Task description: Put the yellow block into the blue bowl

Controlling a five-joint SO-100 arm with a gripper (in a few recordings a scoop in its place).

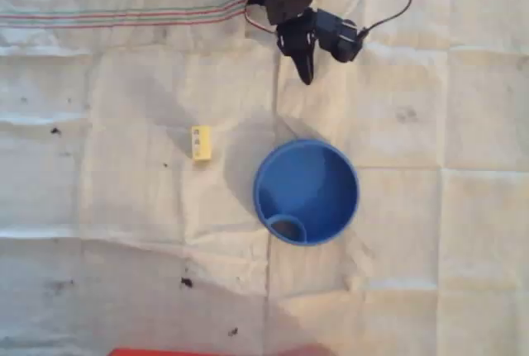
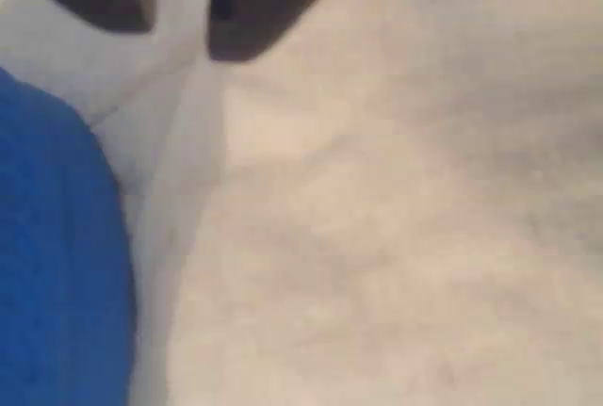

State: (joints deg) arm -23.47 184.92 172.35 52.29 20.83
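Note:
In the overhead view the yellow block (image 1: 201, 142) lies flat on the white cloth, left of the blue bowl (image 1: 306, 192), with a clear gap between them. The bowl stands upright and holds nothing; a small ring sits at its inner rim. My gripper (image 1: 305, 73) hangs at the top of the table, above the bowl in the picture and well away from the block. In the wrist view the two dark fingers (image 2: 264, 1) stand a narrow gap apart with nothing between them, and the bowl's blue wall (image 2: 57, 265) fills the left edge.
A creased white cloth (image 1: 124, 249) covers the table, with my red and green wires running across the upper left. A red edge (image 1: 190, 352) shows at the bottom. Small dark specks dot the cloth.

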